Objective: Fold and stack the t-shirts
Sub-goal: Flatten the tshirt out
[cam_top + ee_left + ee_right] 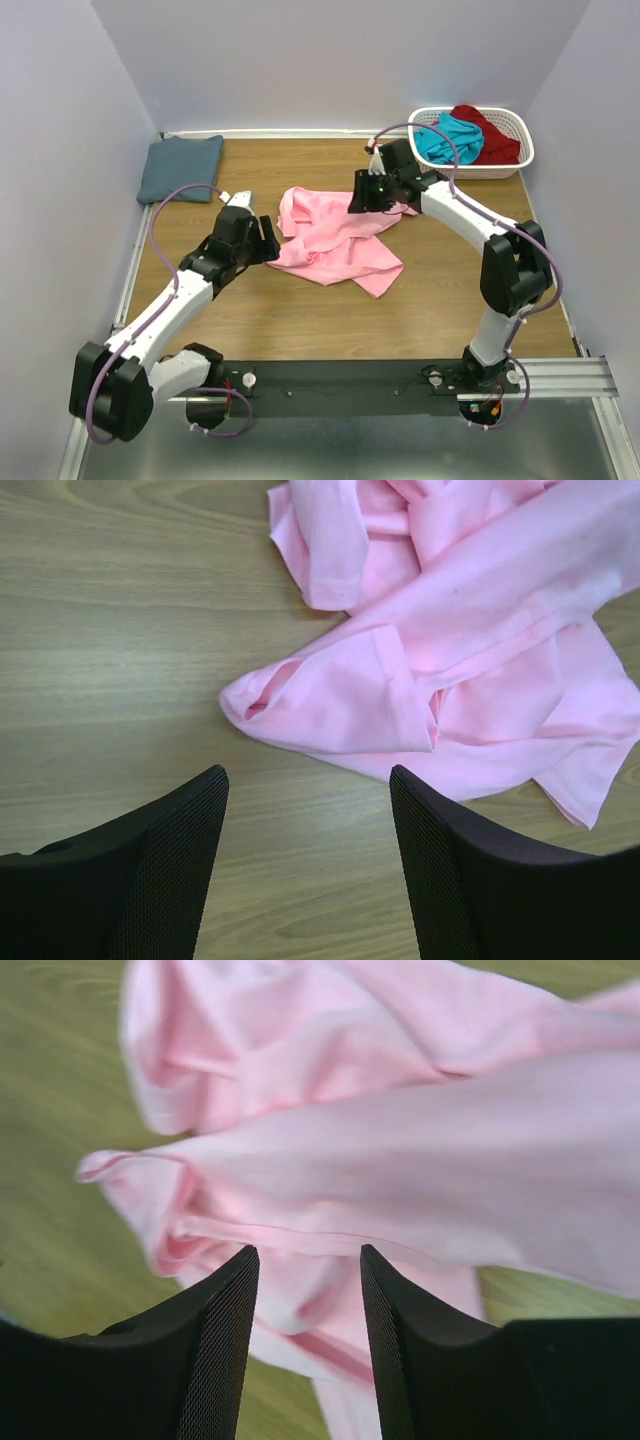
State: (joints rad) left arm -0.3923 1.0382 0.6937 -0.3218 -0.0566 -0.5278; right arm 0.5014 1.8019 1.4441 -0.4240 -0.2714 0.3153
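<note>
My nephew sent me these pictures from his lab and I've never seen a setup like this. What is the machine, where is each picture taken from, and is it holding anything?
It is two robot arms bolted at the near edge of a wooden table, each ending in a two-finger gripper. One picture looks down from above and behind the arms. The other two come from small cameras on each wrist, so the black shapes at the bottom are that arm's own fingers.

A crumpled pink t-shirt lies mid-table. A folded blue-grey t-shirt sits at the far left corner. A white basket at the far right holds a teal t-shirt and a dark red t-shirt.

The left gripper is open over bare wood beside the pink cloth, holding nothing. The right gripper is open just above the pink shirt, with no cloth pinched.
</note>
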